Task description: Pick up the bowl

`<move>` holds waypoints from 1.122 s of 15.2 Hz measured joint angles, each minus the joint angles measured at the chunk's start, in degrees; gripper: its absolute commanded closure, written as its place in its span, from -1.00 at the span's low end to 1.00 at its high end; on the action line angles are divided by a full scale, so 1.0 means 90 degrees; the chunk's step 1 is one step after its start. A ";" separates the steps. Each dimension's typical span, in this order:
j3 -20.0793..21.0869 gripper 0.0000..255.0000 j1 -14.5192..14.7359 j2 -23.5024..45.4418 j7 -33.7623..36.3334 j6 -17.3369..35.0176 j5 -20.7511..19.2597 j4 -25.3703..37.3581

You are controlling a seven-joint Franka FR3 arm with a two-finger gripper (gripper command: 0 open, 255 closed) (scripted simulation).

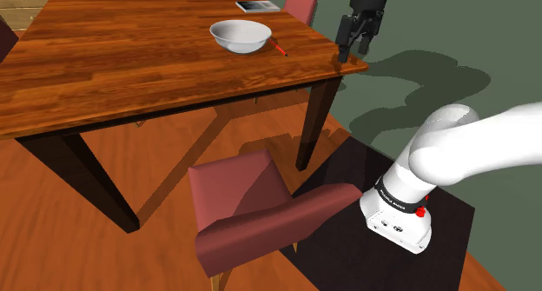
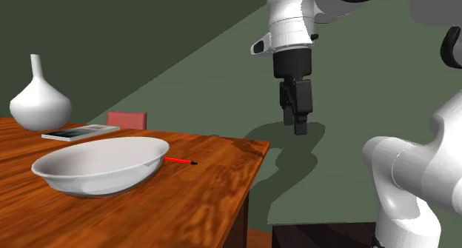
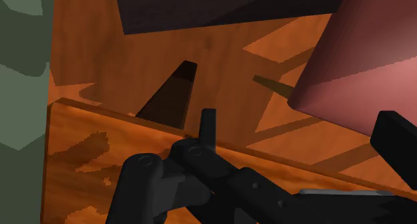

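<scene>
above the corner of the wooden table (image 1: 130, 68), at the shoulder view's right: black gripper (image 1: 353, 55), fingers standing apart, nothing between them. well apart from it, toward that view's left, upright on the table: white bowl (image 1: 241, 36), a red pen (image 1: 280, 48) just beside. beyond the bowl, a white vase (image 2: 39, 98).

Glossy grained wood table (image 1: 130, 63); smooth, faintly shiny bowl (image 1: 241, 36)
</scene>
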 measured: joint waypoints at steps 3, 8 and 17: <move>-0.0042 -1.00 0.0000 0.0307 0.0078 0.0200 0.0148 0.0155; -0.0327 -1.00 -0.0011 0.1300 0.0196 0.0873 0.0674 0.0664; -0.0850 -1.00 0.0059 0.3200 0.0223 0.1745 0.1946 0.1995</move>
